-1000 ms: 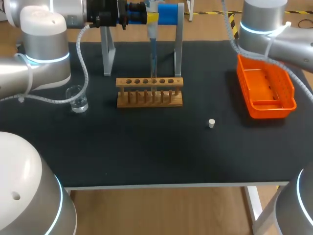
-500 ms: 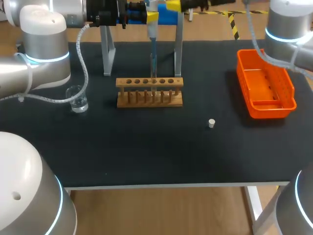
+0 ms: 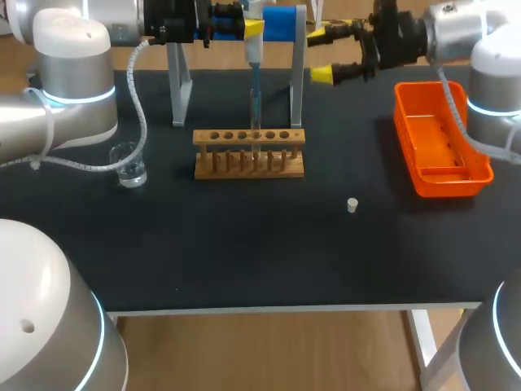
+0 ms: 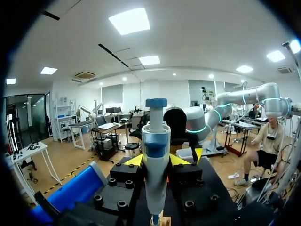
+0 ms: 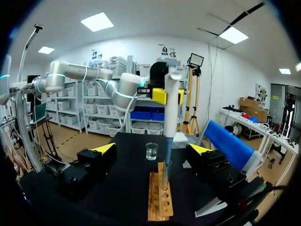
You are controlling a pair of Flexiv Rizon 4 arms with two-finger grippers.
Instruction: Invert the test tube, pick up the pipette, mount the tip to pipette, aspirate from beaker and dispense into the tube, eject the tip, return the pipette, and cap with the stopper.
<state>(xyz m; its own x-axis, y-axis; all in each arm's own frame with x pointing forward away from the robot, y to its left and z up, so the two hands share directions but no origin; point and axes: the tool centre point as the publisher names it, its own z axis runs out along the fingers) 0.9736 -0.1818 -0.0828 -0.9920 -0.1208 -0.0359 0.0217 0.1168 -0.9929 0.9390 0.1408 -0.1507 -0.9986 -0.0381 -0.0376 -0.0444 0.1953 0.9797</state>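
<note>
Pipette hangs upright over the far middle of the desk, clamped from both sides by the left claw. Its thin tip reaches down into a test tube that stands in the wooden rack. The right claw hovers just beside the metal stand, near the pipette; its fingers are spread wide and hold nothing. A glass beaker with clear liquid sits on the rack's left side. A small white stopper lies alone on the desk, between the rack and the orange tray.
</note>
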